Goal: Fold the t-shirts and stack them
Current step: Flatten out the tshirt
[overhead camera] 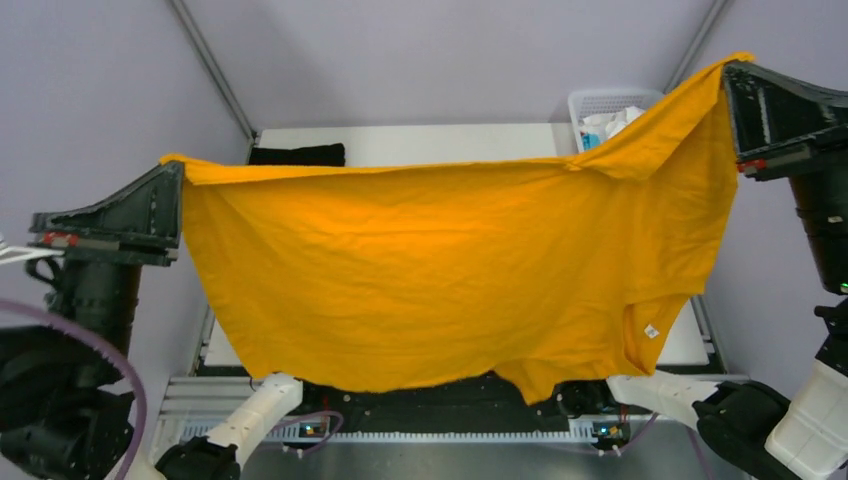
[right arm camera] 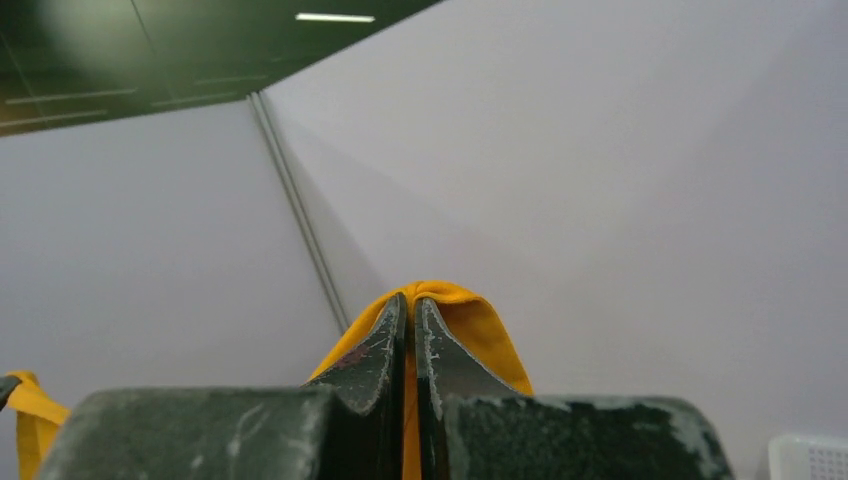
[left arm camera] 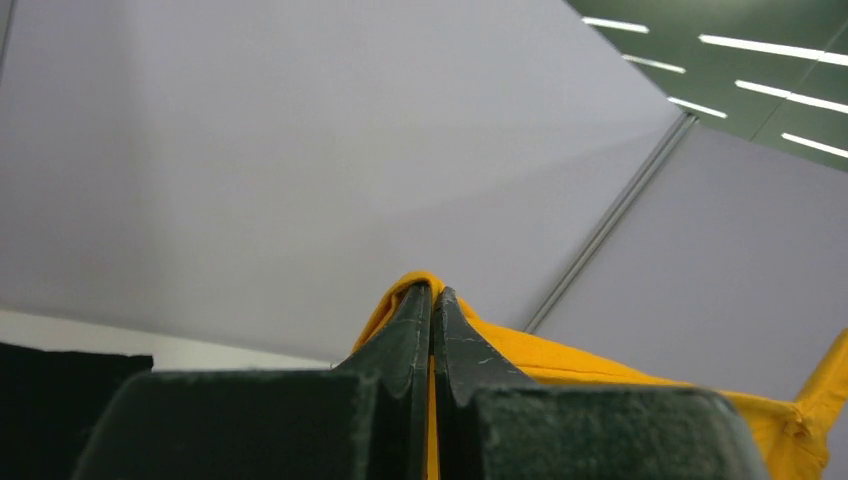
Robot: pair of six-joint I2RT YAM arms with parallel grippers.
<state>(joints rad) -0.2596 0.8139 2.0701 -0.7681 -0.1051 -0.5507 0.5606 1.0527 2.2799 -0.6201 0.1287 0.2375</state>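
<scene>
The mustard-orange t-shirt [overhead camera: 440, 270] hangs spread wide in the air above the table, its white neck label [overhead camera: 651, 331] near the lower right. My left gripper [overhead camera: 178, 170] is shut on its left upper corner; in the left wrist view [left arm camera: 433, 292] orange cloth [left arm camera: 560, 358] is pinched between the jaws. My right gripper [overhead camera: 727, 70] is shut on its right upper corner, held higher; in the right wrist view [right arm camera: 411, 300] cloth [right arm camera: 480, 325] wraps the fingertips. A black t-shirt [overhead camera: 297, 155] lies folded at the table's far left.
A white mesh basket [overhead camera: 610, 112] with white and light-blue cloth stands at the far right of the white table [overhead camera: 440, 143]. Grey enclosure walls and metal frame bars surround the table. The hanging shirt hides most of the tabletop.
</scene>
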